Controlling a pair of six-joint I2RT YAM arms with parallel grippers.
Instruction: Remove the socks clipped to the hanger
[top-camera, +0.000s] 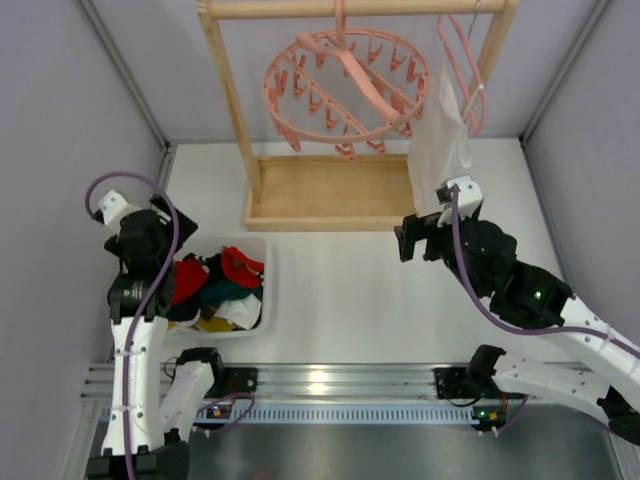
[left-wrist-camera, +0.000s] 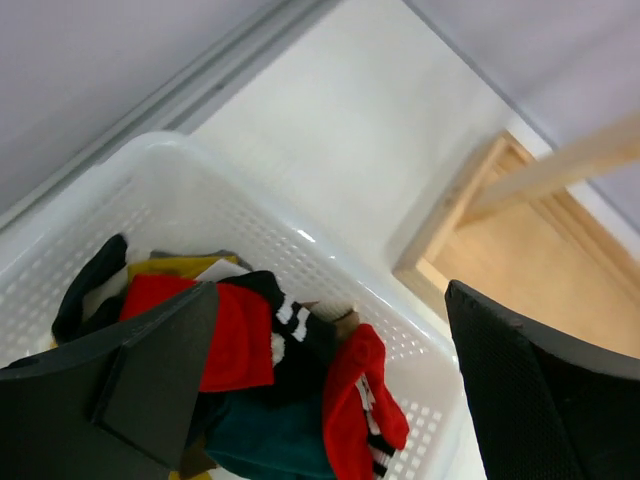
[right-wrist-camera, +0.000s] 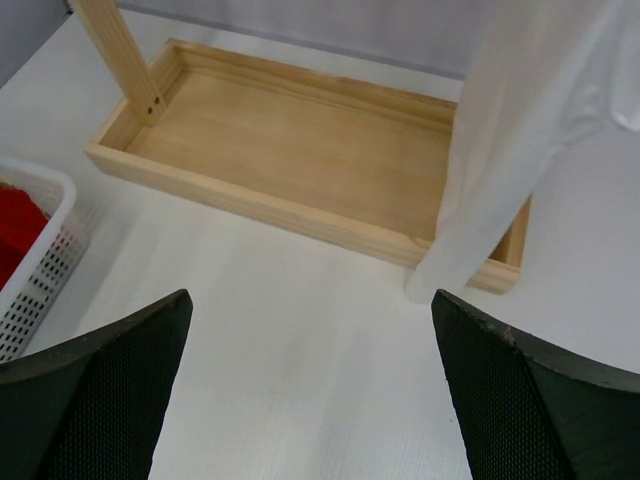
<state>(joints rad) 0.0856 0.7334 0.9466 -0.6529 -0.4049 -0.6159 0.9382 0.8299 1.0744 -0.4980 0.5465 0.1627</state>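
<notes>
Although every clip on the pink ring hanger (top-camera: 362, 78), top centre of the overhead view, looks bare, the far clips are too fine to check. The socks (top-camera: 225, 280) lie heaped in the white perforated basket (left-wrist-camera: 330, 245) at lower left.

**Grippers.** The left gripper (left-wrist-camera: 340, 390) hangs over the heap, its fingers (left-wrist-camera: 150, 380) spread wide and holding nothing. The right gripper (right-wrist-camera: 310, 400), right of centre, is likewise spread and empty, just beside the hem of the white garment (top-camera: 438, 140).

**Hazards (judged).**
- A right-arm reach toward the ring could drag the garment off its plain pink hanger (top-camera: 470, 80).
- A pull on the ring could set it swinging, or lift its hook off the wooden rack (top-camera: 320, 190).
- A low left-arm move could snag the heap or tip the basket.

**Counts.**
- Arms: two, each with one gripper.
- One each: ring hanger, plain hanger, garment, rack, basket.
- Socks seen from the left wrist: two red pieces (left-wrist-camera: 240, 335), one black with white stripes (left-wrist-camera: 300, 340), one dark green (left-wrist-camera: 270, 440), one yellow (left-wrist-camera: 170, 268).
- The pieces overlap, so the full number cannot be told.
</notes>
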